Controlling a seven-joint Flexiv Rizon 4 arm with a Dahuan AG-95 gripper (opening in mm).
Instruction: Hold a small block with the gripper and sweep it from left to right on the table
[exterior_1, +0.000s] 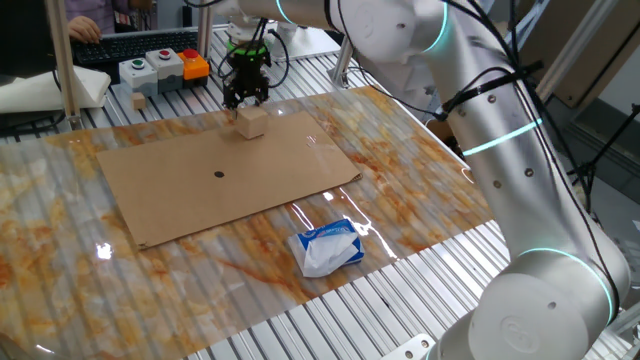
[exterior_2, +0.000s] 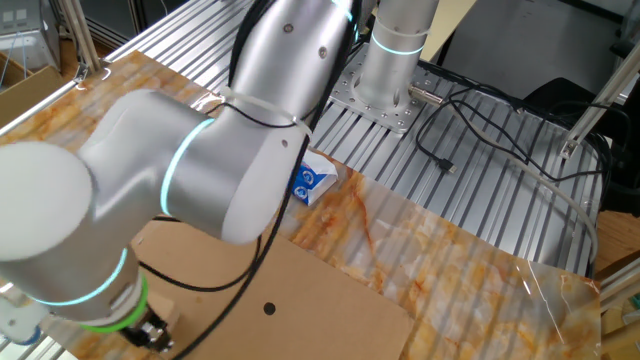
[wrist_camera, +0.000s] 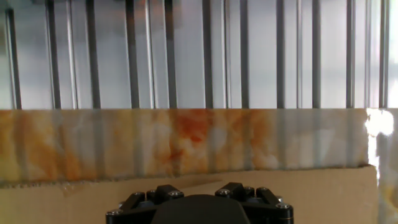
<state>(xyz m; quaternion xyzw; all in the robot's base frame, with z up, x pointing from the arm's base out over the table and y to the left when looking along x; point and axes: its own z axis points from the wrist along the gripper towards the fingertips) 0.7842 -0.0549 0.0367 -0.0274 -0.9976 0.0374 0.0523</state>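
The small block (exterior_1: 251, 122), a pale tan wooden cube, sits at the far edge of the brown cardboard sheet (exterior_1: 230, 180) on the table (exterior_1: 420, 150). My gripper (exterior_1: 244, 100), black with a green ring, points straight down on the block's top, and its fingers look closed on it. In the other fixed view the gripper (exterior_2: 152, 332) is at the bottom left, mostly hidden behind the arm. The hand view shows only the gripper's black base; the fingertips and the block are hidden there.
A white-and-blue soft packet (exterior_1: 327, 248) lies on the marbled sheet near the cardboard's front right corner. A button box (exterior_1: 160, 68) stands behind the gripper. The cardboard has a dark dot (exterior_1: 219, 175). Bare metal slats (wrist_camera: 186, 56) lie beyond the sheet's edge.
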